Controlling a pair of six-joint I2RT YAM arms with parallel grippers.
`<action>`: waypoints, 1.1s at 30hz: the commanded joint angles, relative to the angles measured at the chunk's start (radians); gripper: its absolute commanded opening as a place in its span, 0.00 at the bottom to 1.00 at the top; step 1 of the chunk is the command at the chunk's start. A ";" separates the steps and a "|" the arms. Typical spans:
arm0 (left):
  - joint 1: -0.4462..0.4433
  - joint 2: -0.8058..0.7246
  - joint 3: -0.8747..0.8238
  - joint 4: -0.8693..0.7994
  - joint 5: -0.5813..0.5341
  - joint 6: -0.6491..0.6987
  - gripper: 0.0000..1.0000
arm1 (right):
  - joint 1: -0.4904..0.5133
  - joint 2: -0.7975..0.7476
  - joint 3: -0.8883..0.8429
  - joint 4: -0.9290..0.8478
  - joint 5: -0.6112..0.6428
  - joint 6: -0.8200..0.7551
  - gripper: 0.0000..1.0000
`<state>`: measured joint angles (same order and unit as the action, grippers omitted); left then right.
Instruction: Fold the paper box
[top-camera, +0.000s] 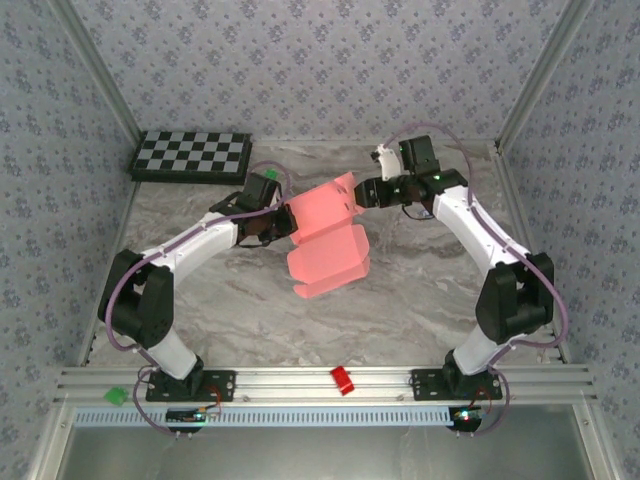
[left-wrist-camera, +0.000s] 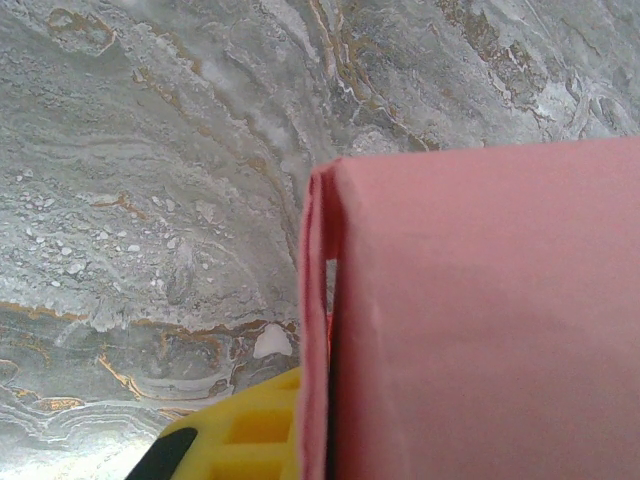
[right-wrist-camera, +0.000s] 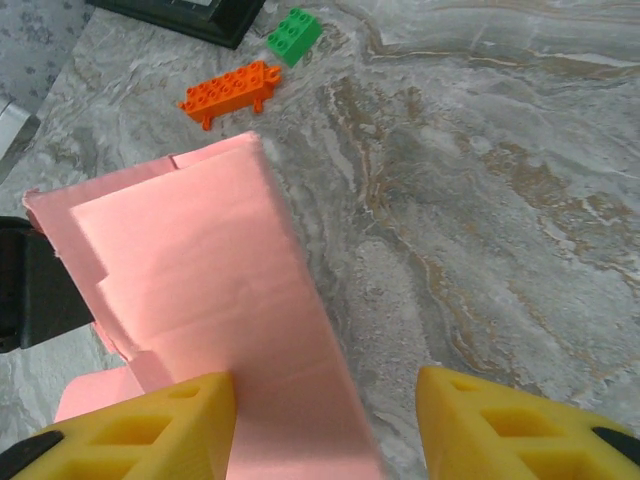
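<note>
On the left, the left tool is closed tight on the left edge of the paper box. In its wrist view the pink card stands doubled just beside one yellow finger. The paper box is held over the middle of the counter, between the two arms. I cannot tell if its lower edge touches the marble.

I judge the folding to be about halfway. The lower part is an open lid panel with its flaps spread out. The doubled edge at the left suggests that one side wall is folded over. The upper part, with its notched flaps, is still spread out and not tucked in, so the ends are yet to be closed and locked.

On the right, the right tool is at the upper right flap. Its fingers are apart, and a long panel of the card runs between them. It touches one finger but not the other.

As a container, the box is not yet closed, and nothing is seen inside it.
</note>
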<state>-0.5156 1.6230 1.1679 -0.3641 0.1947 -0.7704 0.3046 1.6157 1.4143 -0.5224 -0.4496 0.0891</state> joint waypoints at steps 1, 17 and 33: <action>-0.001 -0.031 0.001 0.010 0.021 0.010 0.00 | -0.013 -0.048 -0.022 0.017 0.014 0.005 0.53; 0.000 -0.047 0.003 0.022 0.044 0.042 0.00 | -0.107 0.055 0.018 0.023 -0.075 0.007 0.44; -0.001 -0.013 0.016 0.001 0.023 0.027 0.00 | -0.041 0.075 0.057 -0.043 -0.150 -0.061 0.43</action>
<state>-0.5156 1.6230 1.1679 -0.3637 0.2173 -0.7425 0.2607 1.7237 1.4521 -0.5278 -0.5663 0.0536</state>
